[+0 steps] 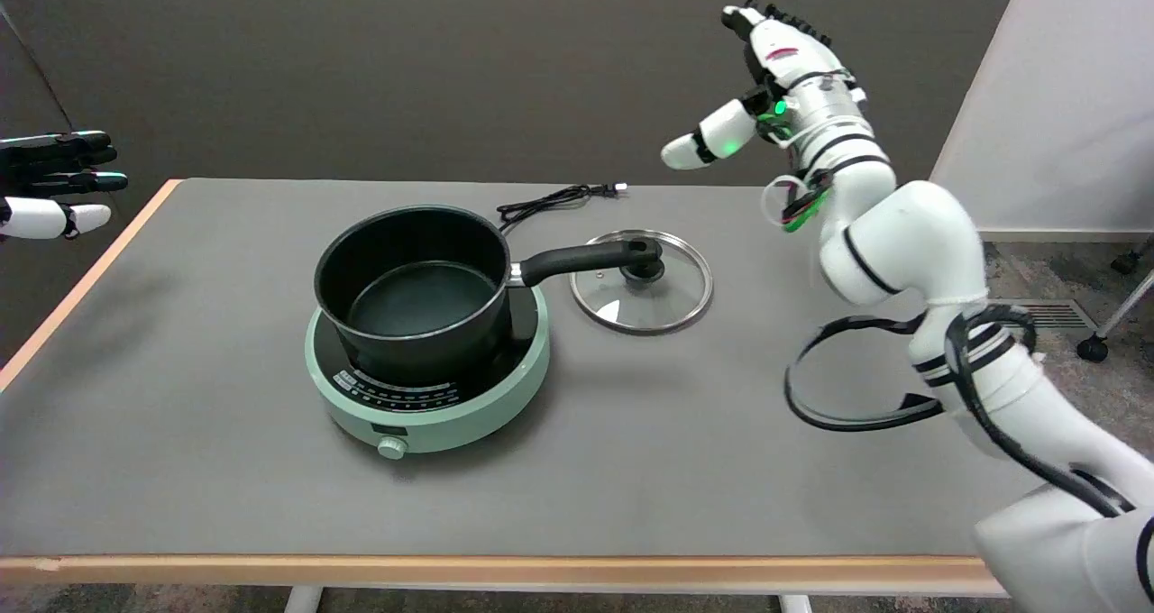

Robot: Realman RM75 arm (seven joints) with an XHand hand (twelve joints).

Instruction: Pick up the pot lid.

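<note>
Grey bench (631,469): pot lid (642,281) lies flat beside the pot (410,288), whose handle (581,259) overhangs the lid's knob (644,269). Your right hand (766,81) hovers high, fingers (708,140) spread, holding nothing. Risk: descending, you bump the handle and shift the pot, or the glass slips.

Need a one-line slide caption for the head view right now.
Right hand raised open above the table, glass pot lid lying flat beside the black pot on the green cooker.

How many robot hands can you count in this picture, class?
2. The black-and-white right hand is raised in the air above the table's far right; the idle left hand shows at the picture's left edge, partly cut off.
</note>
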